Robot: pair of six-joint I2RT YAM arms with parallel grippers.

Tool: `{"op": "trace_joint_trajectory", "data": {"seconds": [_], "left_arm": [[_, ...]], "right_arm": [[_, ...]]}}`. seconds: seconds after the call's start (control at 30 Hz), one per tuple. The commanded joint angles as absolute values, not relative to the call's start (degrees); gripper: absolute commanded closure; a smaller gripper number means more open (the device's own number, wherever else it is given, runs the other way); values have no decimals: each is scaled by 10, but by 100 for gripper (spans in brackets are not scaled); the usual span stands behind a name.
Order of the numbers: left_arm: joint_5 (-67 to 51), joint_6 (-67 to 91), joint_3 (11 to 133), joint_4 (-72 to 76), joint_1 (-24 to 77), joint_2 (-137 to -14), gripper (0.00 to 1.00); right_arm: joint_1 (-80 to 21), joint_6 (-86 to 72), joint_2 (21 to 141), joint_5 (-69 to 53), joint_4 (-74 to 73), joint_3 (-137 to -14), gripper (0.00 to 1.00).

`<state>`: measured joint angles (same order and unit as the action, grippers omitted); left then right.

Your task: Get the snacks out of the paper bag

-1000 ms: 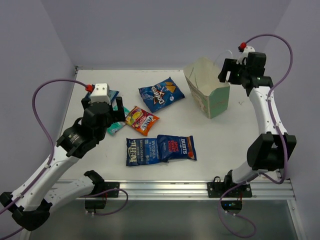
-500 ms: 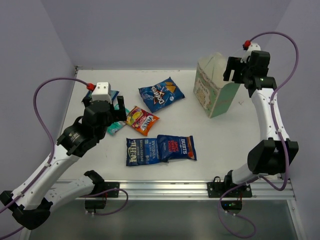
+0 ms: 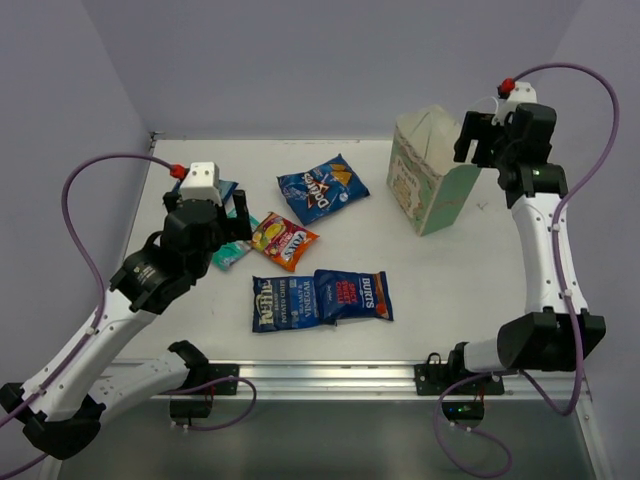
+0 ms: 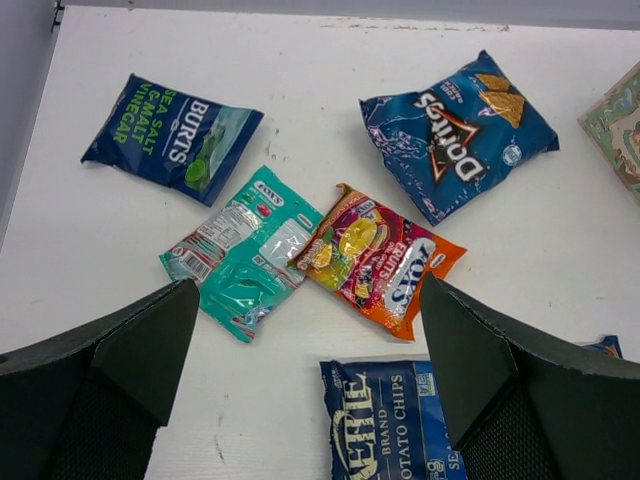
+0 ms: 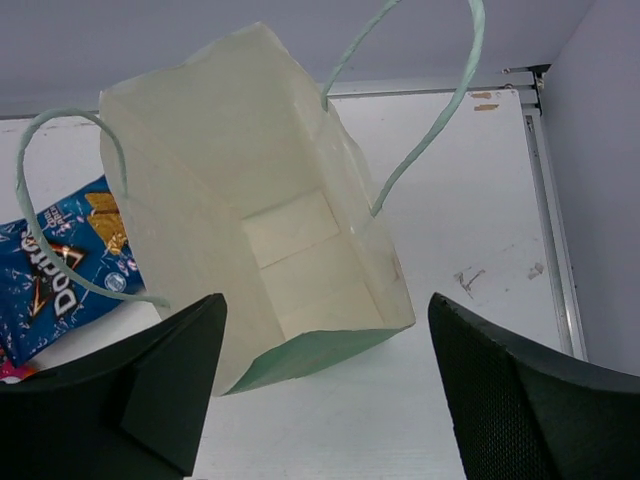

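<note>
Bag (image 3: 430, 185) stands at the table's (image 3: 450, 290) far right, mouth facing the right gripper (image 5: 325, 300) above it; jaws apart, gripping nothing. Six snacks (image 3: 320, 298) lie flat at left and centre, outside the bag. Left gripper (image 4: 305, 300) hovers over the teal packet (image 4: 245, 255), jaws wide apart, holding nothing.

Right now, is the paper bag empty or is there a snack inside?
Empty. The right wrist view looks into the paper bag and shows only its bare folded bottom, no packet.
</note>
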<state>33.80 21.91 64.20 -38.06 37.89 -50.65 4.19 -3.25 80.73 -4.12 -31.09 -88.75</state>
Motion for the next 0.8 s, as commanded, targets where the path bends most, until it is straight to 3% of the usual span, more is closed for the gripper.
{"op": "trace_joint_trajectory", "data": {"seconds": [0.0, 0.3, 0.47, 0.77], "left_arm": [[340, 221, 670, -377, 375, -502, 0], [348, 207, 705, -383, 375, -511, 0], [352, 192, 754, -403, 375, -537, 0], [383, 161, 859, -420, 375, -564, 0]], "right_arm": [[44, -19, 777, -63, -321, -883, 15], [44, -32, 689, -110, -364, -883, 11], [44, -41, 606, -128, -371, -869, 3], [42, -57, 429, -71, -365, -868, 1]]}}
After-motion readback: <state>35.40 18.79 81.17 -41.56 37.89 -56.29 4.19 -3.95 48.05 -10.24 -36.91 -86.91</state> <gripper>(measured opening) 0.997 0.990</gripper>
